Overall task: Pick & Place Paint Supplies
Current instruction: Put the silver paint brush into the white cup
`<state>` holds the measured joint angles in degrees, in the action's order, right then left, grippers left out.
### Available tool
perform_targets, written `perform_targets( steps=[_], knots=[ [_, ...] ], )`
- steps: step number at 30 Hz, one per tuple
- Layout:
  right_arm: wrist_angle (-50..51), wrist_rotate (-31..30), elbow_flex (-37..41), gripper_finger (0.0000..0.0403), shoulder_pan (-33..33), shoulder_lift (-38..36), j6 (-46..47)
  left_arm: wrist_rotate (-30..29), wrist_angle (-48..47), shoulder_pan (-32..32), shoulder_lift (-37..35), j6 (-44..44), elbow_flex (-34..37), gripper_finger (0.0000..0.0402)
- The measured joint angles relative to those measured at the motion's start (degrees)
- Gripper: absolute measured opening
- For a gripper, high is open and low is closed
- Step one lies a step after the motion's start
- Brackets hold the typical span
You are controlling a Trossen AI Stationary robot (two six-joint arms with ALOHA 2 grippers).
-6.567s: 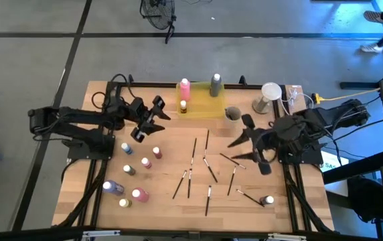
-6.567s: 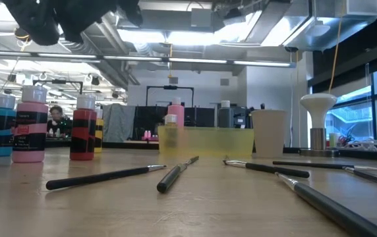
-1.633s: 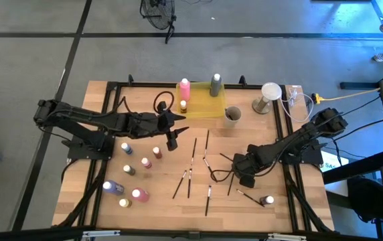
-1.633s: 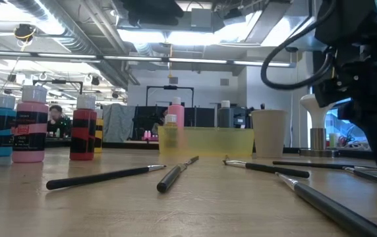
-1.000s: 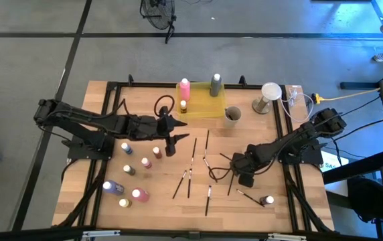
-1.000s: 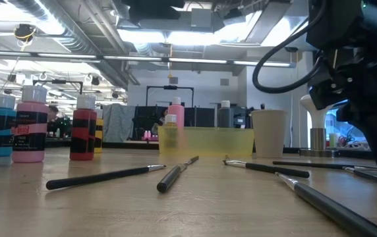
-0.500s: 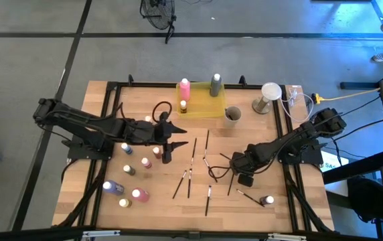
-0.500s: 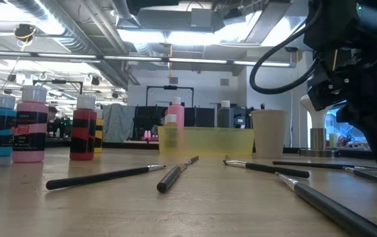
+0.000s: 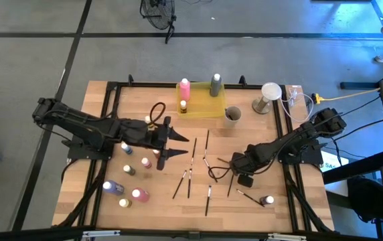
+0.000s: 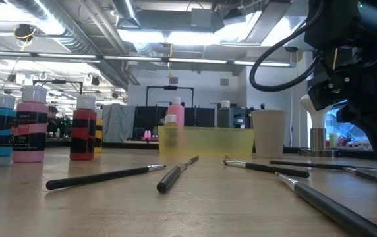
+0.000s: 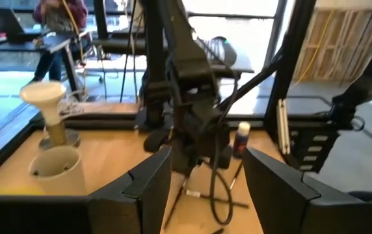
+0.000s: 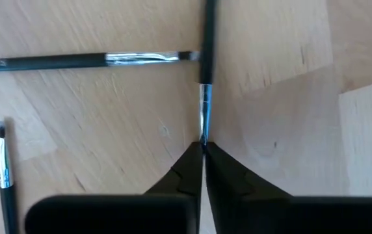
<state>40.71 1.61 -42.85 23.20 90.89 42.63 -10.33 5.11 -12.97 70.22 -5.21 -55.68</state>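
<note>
Robotics lab or workshop: wooden table point(image 9: 111, 114) on a black metal frame, grey concrete floor point(image 9: 31, 60), exposed ceiling ducts point(image 10: 76, 29), strip lights, big windows point(image 10: 347, 125), equipment racks behind.

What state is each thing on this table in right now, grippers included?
Right gripper: shut on a paintbrush lying flat on the table.
Left gripper: open, empty, above the table beside the bottles.
Pink bottle: upright in the yellow tray.
Grey bottle: upright in the tray.
Cup: upright, open-topped.
Other brushes: lying flat, scattered.
</note>
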Motion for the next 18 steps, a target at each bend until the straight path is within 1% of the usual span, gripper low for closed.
perform_targets(
  steps=[4, 11, 13, 18],
  knots=[
    [-0.1, -0.1, 0.0, 0.0005, 0.0, 0.0, 0.2, 0.0, 0.8, -0.2, 0.0, 0.0, 0.0, 0.0187],
    [-0.3, -0.6, 0.0, 0.0002, 0.0, 0.0, 0.8, 0.5, 1.2, -0.2, -0.2, -2.9, 0.0, 0.0187],
    [-0.3, -1.2, 0.0, 0.0002, 0.1, 0.0, 2.0, 0.3, 1.0, -0.2, -0.3, -1.1, 0.0, 0.0187],
    [0.8, -1.5, -0.7, 0.0001, 0.2, 0.2, 4.5, -3.0, -2.4, -0.2, -0.3, 3.7, 0.0, 0.0187]
  ],
)
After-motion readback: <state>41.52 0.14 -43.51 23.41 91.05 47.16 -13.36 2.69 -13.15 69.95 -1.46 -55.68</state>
